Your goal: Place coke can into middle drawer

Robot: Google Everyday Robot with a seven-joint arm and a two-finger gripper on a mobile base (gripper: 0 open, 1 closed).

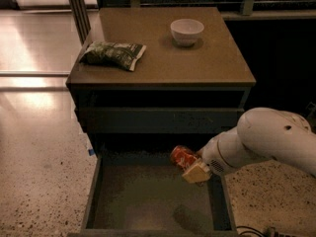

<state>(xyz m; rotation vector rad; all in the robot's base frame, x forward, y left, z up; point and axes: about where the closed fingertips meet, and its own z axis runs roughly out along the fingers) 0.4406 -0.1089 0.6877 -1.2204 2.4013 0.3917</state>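
The red coke can (180,157) is held in my gripper (190,166), tilted, just above the back right part of the middle drawer. The gripper is shut on the can; a pale fingertip (197,173) shows below it. The middle drawer (95,191) is pulled wide open at the bottom of the view, with dark side walls and a dull greenish-grey floor. My white arm (266,139) reaches in from the right.
The cabinet top (163,58) carries a green crinkled chip bag (113,55) at the left and a white bowl (187,31) at the back. A closed dark drawer front (158,118) sits above the open drawer. Speckled floor lies on both sides.
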